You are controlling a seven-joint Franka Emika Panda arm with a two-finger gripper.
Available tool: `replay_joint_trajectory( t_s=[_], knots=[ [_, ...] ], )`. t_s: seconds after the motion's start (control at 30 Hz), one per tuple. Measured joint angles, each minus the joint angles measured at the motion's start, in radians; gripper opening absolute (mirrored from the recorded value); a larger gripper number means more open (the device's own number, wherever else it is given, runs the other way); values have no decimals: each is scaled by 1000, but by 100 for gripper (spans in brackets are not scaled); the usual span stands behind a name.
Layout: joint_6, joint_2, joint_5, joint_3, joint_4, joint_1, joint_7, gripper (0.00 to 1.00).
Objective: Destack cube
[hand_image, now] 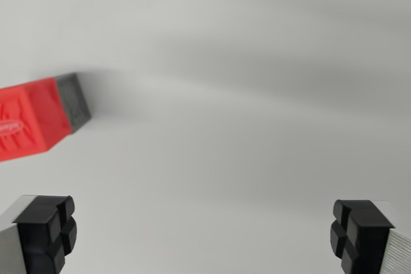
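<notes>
The gripper [204,235] has its 2 fingers [45,232] wide apart, holding nothing. A red block [32,123] on a gray block [74,97] sits far off toward the wrist view's left.

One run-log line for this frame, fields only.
phase: approach | gripper: open, empty | stack: red cube on grey cube, wrist view's left edge, outside jaws | surface: pale, bare
</notes>
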Motion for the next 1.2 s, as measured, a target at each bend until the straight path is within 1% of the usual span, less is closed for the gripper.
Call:
replay_joint_trajectory(
  t_s=[0.53,0.73,0.9,1.2],
  knots=[
    [71,42,0,34,-36,56,17,100],
    [101,70,-2,47,-43,84,27,100],
    [121,89,-4,55,-46,105,33,100],
    [162,134,-10,68,-47,148,47,100]
  ],
)
